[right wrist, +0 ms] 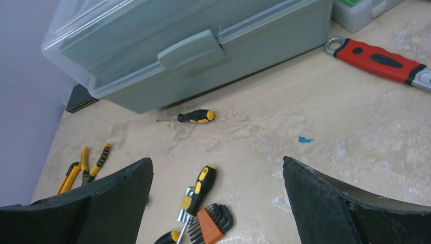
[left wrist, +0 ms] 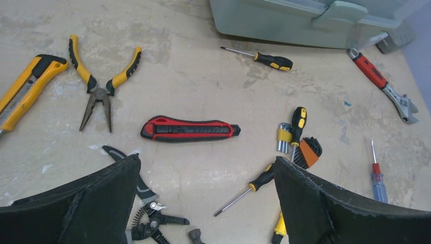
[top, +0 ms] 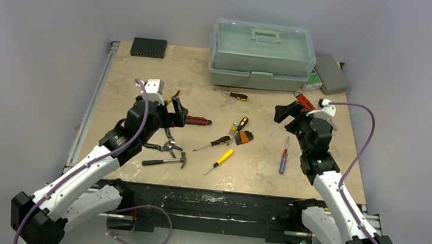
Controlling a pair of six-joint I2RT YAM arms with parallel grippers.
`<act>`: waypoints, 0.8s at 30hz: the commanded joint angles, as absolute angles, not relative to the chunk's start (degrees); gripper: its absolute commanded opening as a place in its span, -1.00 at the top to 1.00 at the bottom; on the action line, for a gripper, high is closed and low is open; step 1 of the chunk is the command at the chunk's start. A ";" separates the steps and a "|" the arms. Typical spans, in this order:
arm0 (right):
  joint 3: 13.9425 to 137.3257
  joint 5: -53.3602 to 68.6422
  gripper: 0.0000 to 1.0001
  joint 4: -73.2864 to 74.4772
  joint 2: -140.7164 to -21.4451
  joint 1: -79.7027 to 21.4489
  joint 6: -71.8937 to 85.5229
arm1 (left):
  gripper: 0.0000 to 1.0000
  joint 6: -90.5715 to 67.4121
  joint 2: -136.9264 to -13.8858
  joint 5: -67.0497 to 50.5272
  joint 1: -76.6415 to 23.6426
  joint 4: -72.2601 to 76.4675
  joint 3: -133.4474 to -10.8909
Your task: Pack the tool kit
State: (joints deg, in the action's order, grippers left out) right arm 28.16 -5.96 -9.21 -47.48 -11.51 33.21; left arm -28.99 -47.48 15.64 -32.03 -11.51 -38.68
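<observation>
Showing the toolbox (top: 262, 55) shut at the far edge of the tabletop (top: 146, 73), with screwdrivers (left wrist: 272, 61), pliers (left wrist: 101, 84) and red knife (left wrist: 188, 129) loose outside it, left hand (left wrist: 207, 162) and right hand (right wrist: 217, 161) spread, gripping nothing.

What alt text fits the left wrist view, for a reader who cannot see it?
The open, empty left gripper hovers over a cluttered beige table, a red utility knife just ahead of it. Yellow-handled pliers lie at left, a red wrench at right, and the closed green toolbox sits at the top edge.
</observation>
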 commanded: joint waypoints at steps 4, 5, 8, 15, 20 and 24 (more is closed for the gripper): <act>38.36 -4.07 -0.97 -8.14 -57.50 -7.93 32.16 | -1.00 -29.15 -59.88 8.99 -28.99 -9.43 -52.99; 39.68 -4.32 -0.98 -8.21 -59.20 -7.76 32.17 | -1.00 -29.17 -61.57 7.35 -28.01 -8.42 -54.11; 43.54 -4.64 -0.98 -8.75 -64.83 -7.38 32.50 | -1.00 -29.62 -67.26 1.56 -24.23 -6.01 -58.65; 51.03 -0.35 -0.98 -12.82 -75.25 -2.53 36.15 | -0.97 -29.43 -83.11 -6.60 -21.75 -0.94 -71.58; 58.26 5.30 -0.98 -14.93 -81.27 2.78 39.51 | -0.96 -29.01 -92.85 -9.57 -21.48 4.23 -80.82; 63.53 4.12 -0.98 -14.86 -84.86 4.74 38.49 | -0.96 -28.65 -99.50 -10.87 -21.28 6.48 -87.02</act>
